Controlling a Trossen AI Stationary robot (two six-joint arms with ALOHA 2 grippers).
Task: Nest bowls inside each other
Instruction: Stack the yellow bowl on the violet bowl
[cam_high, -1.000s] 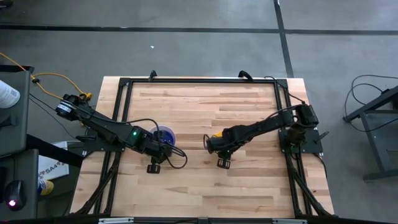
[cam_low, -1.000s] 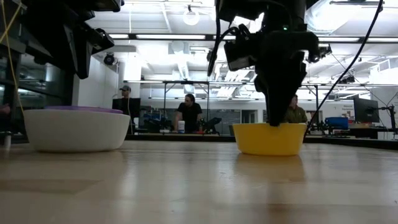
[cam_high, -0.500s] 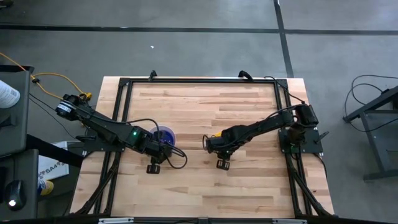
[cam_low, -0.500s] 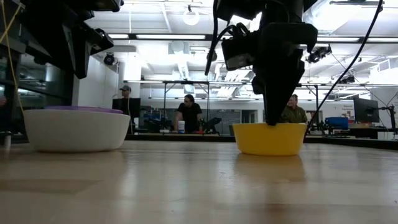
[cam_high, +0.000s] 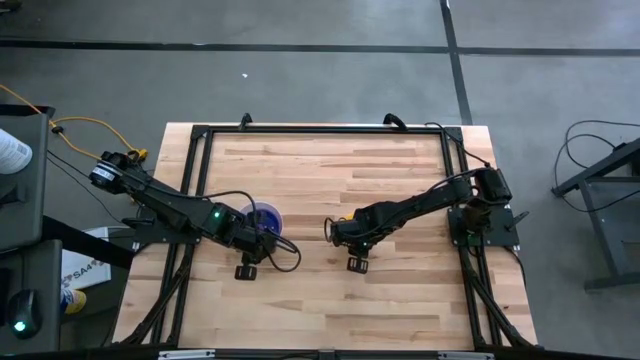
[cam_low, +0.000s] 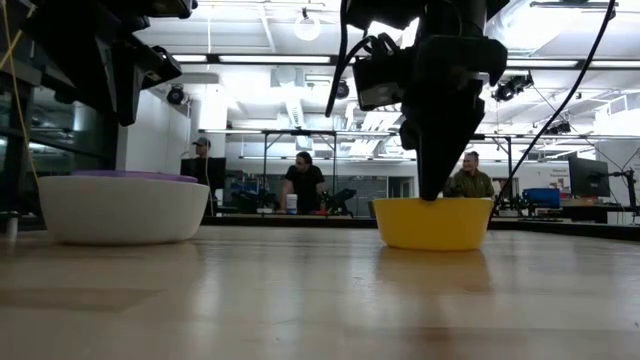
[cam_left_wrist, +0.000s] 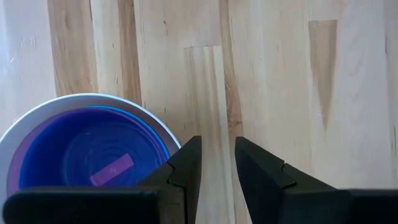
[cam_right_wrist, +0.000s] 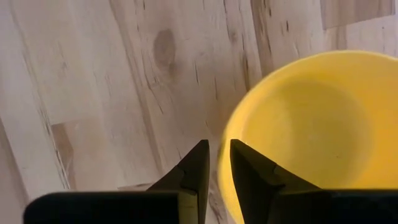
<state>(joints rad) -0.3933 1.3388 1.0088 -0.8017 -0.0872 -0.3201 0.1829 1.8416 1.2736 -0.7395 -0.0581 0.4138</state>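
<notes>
A yellow bowl (cam_low: 432, 224) stands on its base on the wooden table, right of centre. My right gripper (cam_right_wrist: 219, 163) comes down on its rim from above and is still part open around it. To the left stands a white bowl (cam_low: 122, 210) with a purple bowl (cam_left_wrist: 15, 177) and a blue bowl (cam_left_wrist: 87, 158) nested inside it. My left gripper (cam_left_wrist: 217, 163) hovers open over bare wood just beside that stack (cam_high: 264, 216), touching nothing. My right gripper straddles the yellow bowl's rim (cam_right_wrist: 222, 142), one finger inside the bowl (cam_right_wrist: 249, 171) and the other outside it (cam_right_wrist: 196, 167). The fingers point steeply down from above (cam_low: 432, 185). The bowl stands upright with its base on the table.
A black frame (cam_high: 320, 128) runs around the tabletop. Bare wood (cam_high: 330, 300) lies toward the near edge and between the two bowl groups. People stand far behind the table in the room (cam_low: 303, 185).
My right gripper has tipped slightly over the yellow bowl's rim. The bowl has stayed where it stood on the table.
</notes>
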